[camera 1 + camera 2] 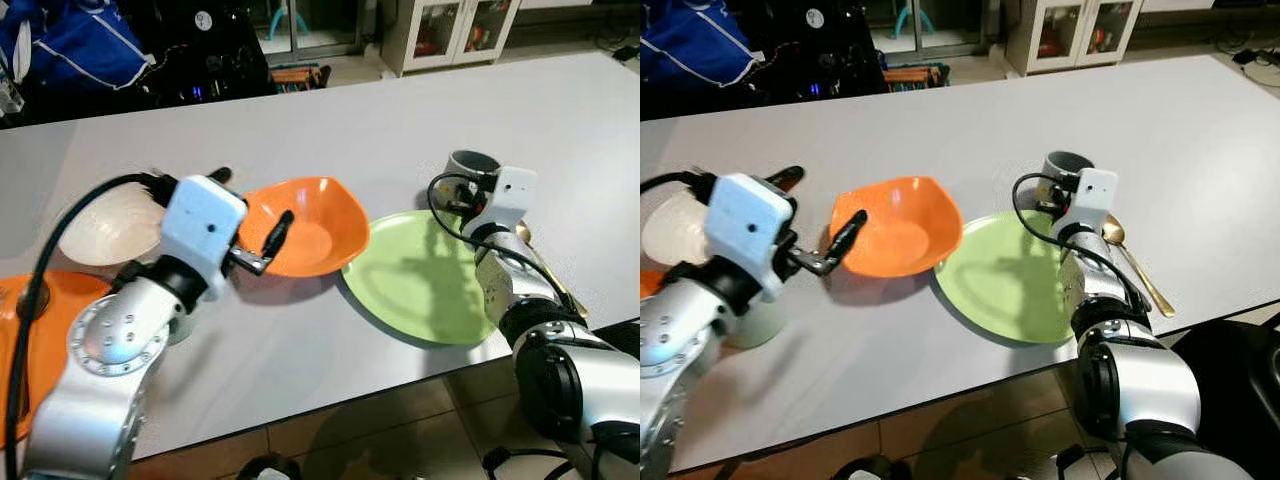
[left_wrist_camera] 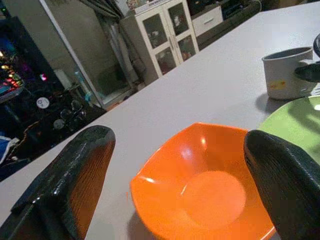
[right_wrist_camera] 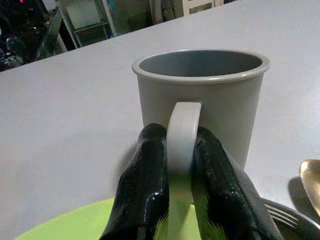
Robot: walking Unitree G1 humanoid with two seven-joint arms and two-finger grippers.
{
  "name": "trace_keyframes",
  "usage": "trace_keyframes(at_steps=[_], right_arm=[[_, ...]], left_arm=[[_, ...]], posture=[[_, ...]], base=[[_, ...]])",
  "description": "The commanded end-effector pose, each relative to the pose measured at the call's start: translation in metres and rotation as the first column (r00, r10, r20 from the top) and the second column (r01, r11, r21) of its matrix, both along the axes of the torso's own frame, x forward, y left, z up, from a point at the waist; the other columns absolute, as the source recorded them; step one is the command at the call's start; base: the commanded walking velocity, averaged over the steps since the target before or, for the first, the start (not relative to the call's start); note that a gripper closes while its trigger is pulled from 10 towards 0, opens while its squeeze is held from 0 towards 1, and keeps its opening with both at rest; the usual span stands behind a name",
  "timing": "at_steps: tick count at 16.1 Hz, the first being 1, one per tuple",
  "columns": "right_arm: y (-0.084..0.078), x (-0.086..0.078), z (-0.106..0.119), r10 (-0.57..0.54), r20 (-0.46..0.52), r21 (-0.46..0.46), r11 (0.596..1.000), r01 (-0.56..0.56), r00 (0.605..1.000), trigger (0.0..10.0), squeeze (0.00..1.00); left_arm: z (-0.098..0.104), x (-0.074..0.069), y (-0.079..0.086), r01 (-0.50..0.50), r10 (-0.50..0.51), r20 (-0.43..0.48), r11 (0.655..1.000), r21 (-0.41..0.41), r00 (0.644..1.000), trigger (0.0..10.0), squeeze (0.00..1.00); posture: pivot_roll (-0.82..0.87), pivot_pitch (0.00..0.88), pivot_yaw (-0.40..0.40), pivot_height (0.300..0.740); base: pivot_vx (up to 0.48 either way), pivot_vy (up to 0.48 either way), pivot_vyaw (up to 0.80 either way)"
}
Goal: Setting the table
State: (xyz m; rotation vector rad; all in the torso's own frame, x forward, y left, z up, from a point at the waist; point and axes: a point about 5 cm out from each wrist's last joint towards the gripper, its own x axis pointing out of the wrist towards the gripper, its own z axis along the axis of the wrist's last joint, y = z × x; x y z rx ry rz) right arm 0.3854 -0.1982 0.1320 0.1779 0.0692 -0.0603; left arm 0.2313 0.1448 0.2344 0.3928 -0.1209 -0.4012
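**A:** Here, the grey mug (image 3: 200, 95) stands upright on the white table (image 1: 330, 120), just beyond the far edge of the green plate (image 1: 425, 285). The right gripper (image 3: 181, 165) has both black fingers pressed onto the mug's handle, one on each side.

**B:** And the left side?

**A:** The left gripper (image 2: 175, 180) hovers over the near rim of the orange bowl (image 1: 305, 225) with its fingers spread wide and nothing between them. The bowl sits just beside the green plate, their rims close or perhaps touching; I cannot tell which.

**B:** What else is laid?

**A:** A gold spoon (image 1: 1130, 255) lies along the plate's right side. A cream bowl (image 1: 105, 225) rests to the left, and a second orange dish (image 1: 20, 340) sits at the table's near left edge.

**B:** So how far along?

**A:** Partway, by my reading. Plate and spoon look placed; the mug appears to be mid-placement, and the orange bowl likely awaits its spot.
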Motion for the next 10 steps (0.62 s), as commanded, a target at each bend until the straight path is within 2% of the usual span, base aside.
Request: trace_keyframes(at_steps=[1,10], right_arm=[[0.0009,0.0022,0.0037,0.002,0.000,0.002,1.000,-0.002,1.000,10.0,0.00],[0.0009,0.0022,0.0037,0.002,0.000,0.002,1.000,-0.002,1.000,10.0,0.00]], left_arm=[[0.0014,-0.0031,0.0016,0.005,-0.005,-0.002,1.000,0.007,1.000,10.0,0.00],[0.0014,-0.0031,0.0016,0.005,-0.005,-0.002,1.000,0.007,1.000,10.0,0.00]], posture=[[0.39,0.125,0.038,0.740],[0.39,0.125,0.038,0.740]], base=[[0.000,0.000,0.00],[0.000,0.000,0.00]])
